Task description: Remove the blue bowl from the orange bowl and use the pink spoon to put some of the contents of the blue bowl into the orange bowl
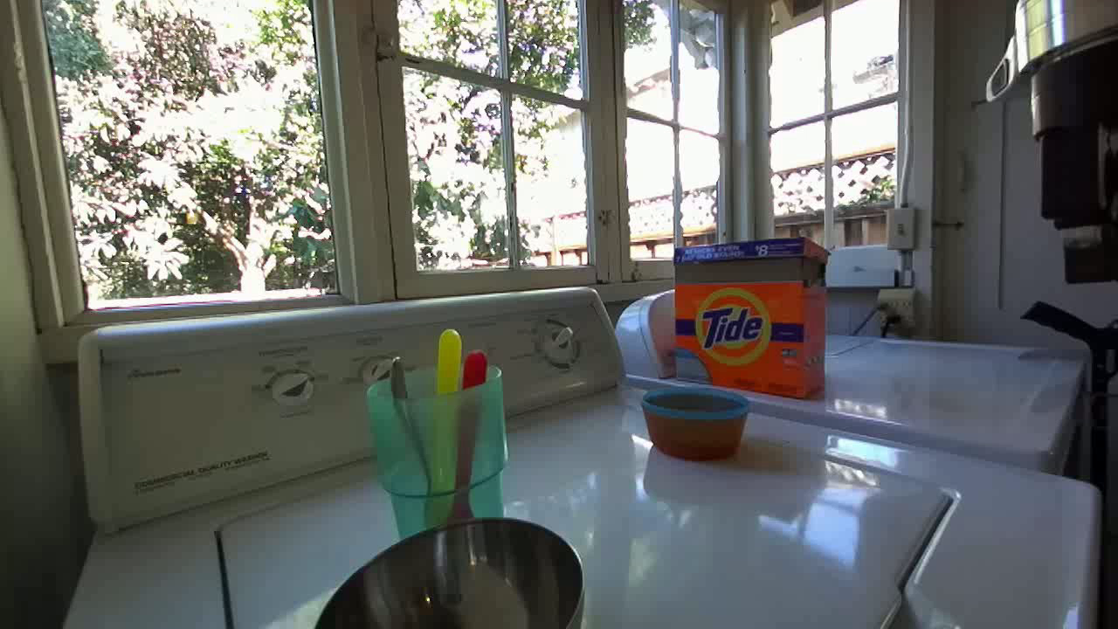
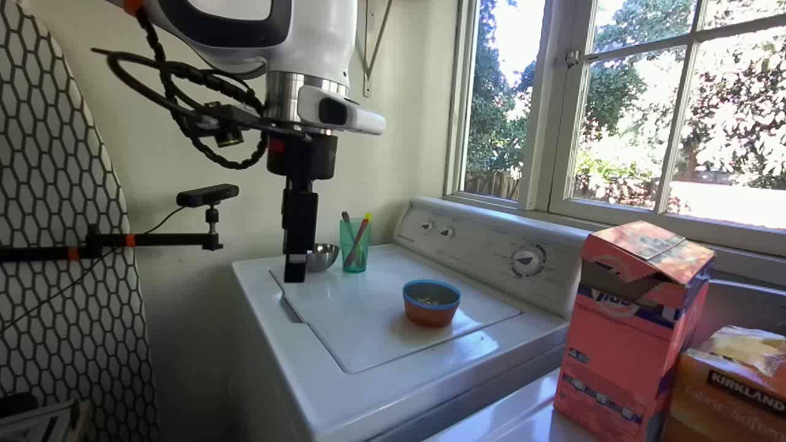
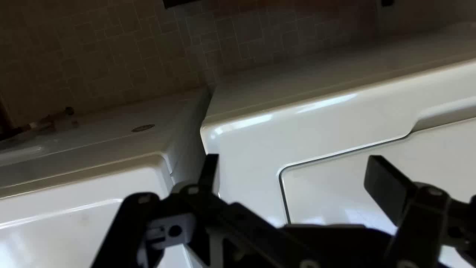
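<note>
Blue bowl point(image 2: 430, 288) sits inside the orange bowl point(image 2: 430, 317), so you mostly see its rim and its inside. Some pale bits point(image 2: 428, 301) lie in it, too small to name. The two bowls stand upright on top of the white washer point(image 2: 362, 319).

The pink spoon point(image 1: 474, 370) leans in a see-through green cup point(image 1: 493, 428), also on the washer, well apart from the bowls. A yellow stick point(image 1: 448, 360) and a grey stick point(image 1: 398, 381) are in the cup too, and all three tops poke out. A shiny steel bowl point(image 1: 524, 559) is just beside the cup; I can't tell if they touch. Behind the cup is the washer's back panel point(image 1: 210, 384) with round knobs point(image 1: 291, 387).

The claw point(image 3: 295, 176) hangs from the robot arm point(image 2: 316, 49) and points down. Its two fingers point(image 3: 388, 188) are spread wide, and the wrist view shows the washer top between them. It is well apart from the two bowls. In an exterior view it hides part of the steel bowl.

Next to the washer is another white machine point(image 1: 926, 376), and a big Tide box point(image 1: 749, 349) stands on it. A Kirkland box point(image 2: 724, 393) is beside that one. Behind the machines are windows point(image 1: 502, 87), with trees point(image 1: 201, 148) outside. In an exterior view stands a tall board point(image 2: 55, 184) with a honeycomb pattern. A black bar point(image 2: 166, 240) runs across it, with a small camera point(image 2: 207, 195) on the end.
</note>
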